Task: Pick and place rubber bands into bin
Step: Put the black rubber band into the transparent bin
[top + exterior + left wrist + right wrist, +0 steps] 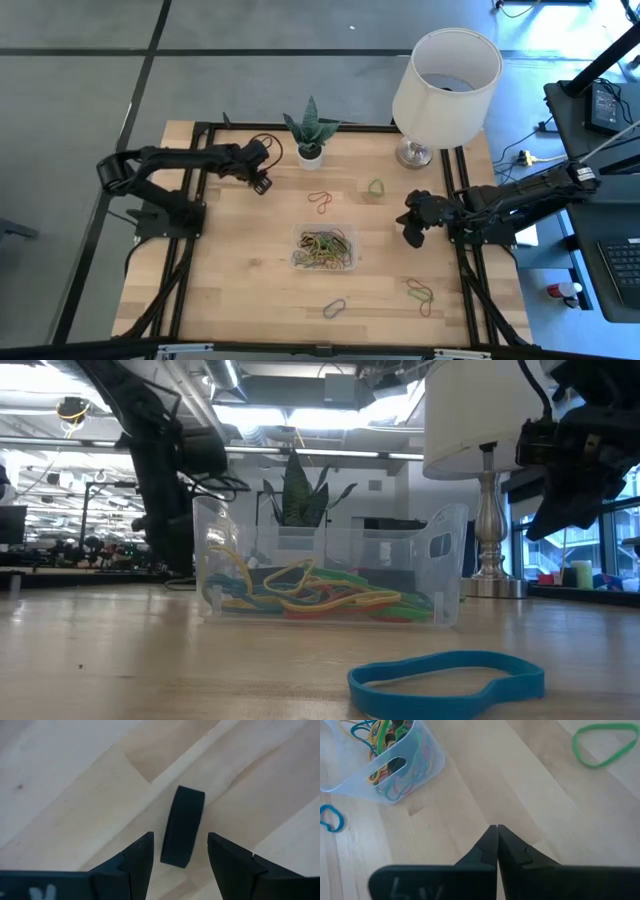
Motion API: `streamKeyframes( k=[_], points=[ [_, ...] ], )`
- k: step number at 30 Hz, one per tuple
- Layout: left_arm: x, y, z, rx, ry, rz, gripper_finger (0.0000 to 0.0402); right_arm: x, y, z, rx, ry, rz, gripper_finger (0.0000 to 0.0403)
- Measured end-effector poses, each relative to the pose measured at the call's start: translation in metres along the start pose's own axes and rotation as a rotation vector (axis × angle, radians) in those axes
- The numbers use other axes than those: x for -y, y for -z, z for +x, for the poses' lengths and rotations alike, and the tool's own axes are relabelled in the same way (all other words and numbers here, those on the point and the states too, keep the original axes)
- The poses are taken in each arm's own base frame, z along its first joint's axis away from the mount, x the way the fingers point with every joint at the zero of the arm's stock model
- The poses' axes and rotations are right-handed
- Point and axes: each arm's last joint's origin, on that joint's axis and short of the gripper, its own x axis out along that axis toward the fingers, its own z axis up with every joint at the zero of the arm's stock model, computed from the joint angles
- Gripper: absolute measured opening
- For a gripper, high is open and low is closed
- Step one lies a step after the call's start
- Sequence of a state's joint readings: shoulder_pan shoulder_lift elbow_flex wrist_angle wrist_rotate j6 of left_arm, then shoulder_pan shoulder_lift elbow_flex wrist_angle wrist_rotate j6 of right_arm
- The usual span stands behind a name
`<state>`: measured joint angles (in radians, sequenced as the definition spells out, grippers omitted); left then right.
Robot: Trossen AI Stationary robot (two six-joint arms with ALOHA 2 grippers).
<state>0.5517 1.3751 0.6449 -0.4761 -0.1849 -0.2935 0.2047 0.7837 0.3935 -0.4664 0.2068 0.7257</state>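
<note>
Now our left gripper (180, 852) gapes over a black block (183, 826).
Our right gripper (497, 840), clenched empty at the bin's (297, 262) three o'clock, risks skidding past flat rubber bands (421, 294).

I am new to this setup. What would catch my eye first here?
A clear bin full of coloured rubber bands sits mid-table. A big white lamp and a small plant stand at the far edge. More bands lie loose, one green near the lamp.

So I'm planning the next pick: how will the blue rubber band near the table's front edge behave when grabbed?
The blue rubber band lies flat in an uneven loop, so it is probably floppy and will droop when lifted. It looks thin and light, and may slide on the smooth wooden table if pushed.
</note>
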Motion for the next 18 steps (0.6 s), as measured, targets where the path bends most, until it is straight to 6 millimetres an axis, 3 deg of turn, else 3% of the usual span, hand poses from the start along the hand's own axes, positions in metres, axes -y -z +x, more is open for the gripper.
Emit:
streamKeyframes(
  k=[10,13,18],
  points=[
    [0.001,0.002,0.024,-0.113,0.036,0.060,0.0171,-0.002,-0.002,0.000,0.021,-0.018,0.007,0.0007],
    [0.003,0.004,0.028,-0.136,0.048,0.079,0.0131,-0.003,-0.003,0.000,0.032,-0.028,0.011,0.0007],
    [0.009,0.005,0.021,-0.105,0.048,0.061,0.0020,-0.004,-0.004,0.000,0.044,-0.038,0.030,0.0007]
  ],
)
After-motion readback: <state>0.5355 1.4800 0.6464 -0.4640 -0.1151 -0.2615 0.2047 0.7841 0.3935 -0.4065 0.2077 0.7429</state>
